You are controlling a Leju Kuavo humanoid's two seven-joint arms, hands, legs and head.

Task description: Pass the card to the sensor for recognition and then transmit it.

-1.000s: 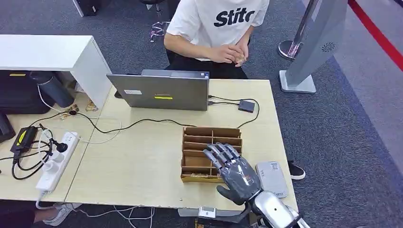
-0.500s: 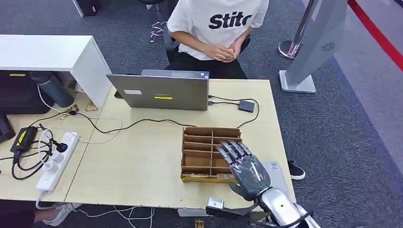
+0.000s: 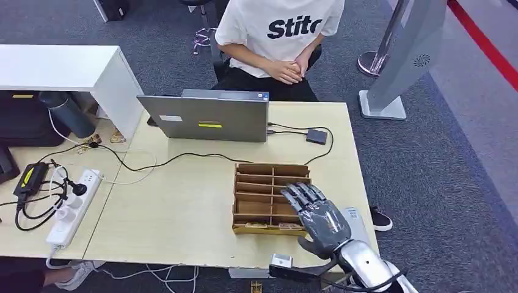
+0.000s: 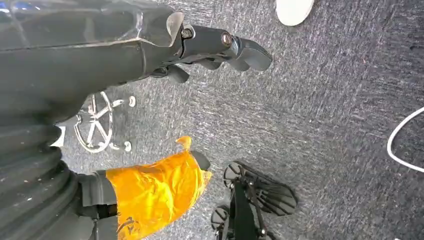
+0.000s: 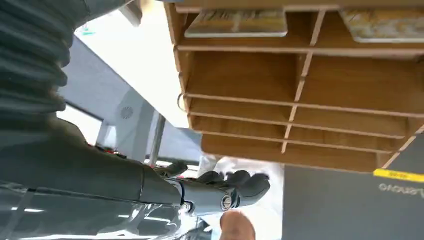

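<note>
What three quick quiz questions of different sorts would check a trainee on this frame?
1. True or false: the right hand holds a card.
2. Which compartments of the wooden organizer hold cards? A) the row nearest the robot B) the row nearest the laptop C) all of them
3. Fill in: the grey device lies on the table beside the organizer, on the robot's ____ side.

Key: 1 false; 2 A; 3 right.

Bright, even overhead light; wrist views slightly blurred.
</note>
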